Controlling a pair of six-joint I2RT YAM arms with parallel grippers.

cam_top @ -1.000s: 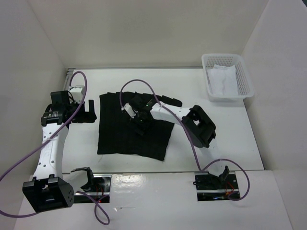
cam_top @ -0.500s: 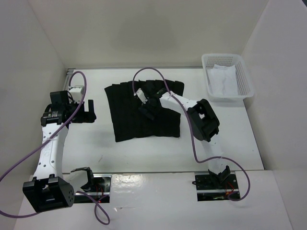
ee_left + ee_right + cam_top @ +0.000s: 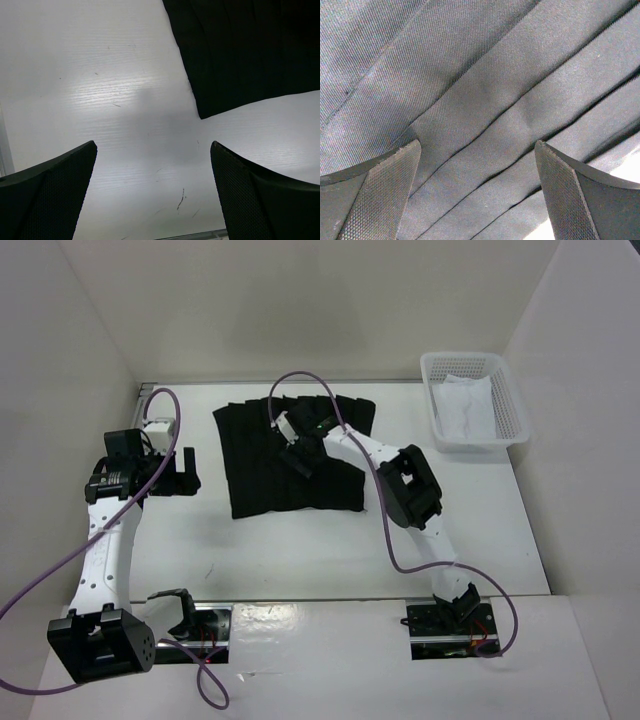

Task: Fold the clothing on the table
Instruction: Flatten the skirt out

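The black pleated clothing (image 3: 290, 480) lies spread flat on the far middle of the white table (image 3: 300, 560). My right gripper (image 3: 300, 455) is down over its upper middle. In the right wrist view the right gripper (image 3: 477, 144) is open, its fingers wide apart right at the pleated cloth (image 3: 485, 75), with nothing pinched between them. My left gripper (image 3: 185, 472) hovers left of the garment, apart from it. The left wrist view shows the left gripper (image 3: 153, 145) open over bare table (image 3: 100, 90), with a corner of the clothing (image 3: 240, 50) ahead to the right.
A white mesh basket (image 3: 516, 415) holding a white cloth (image 3: 462, 405) stands at the far right corner. White walls border the table on three sides. A metal rail (image 3: 320, 602) and both arm bases run along the near edge.
The right gripper has moved toward the far edge and the clothing has slid and turned with it, now lying squarer and flatter. The left arm has not moved.
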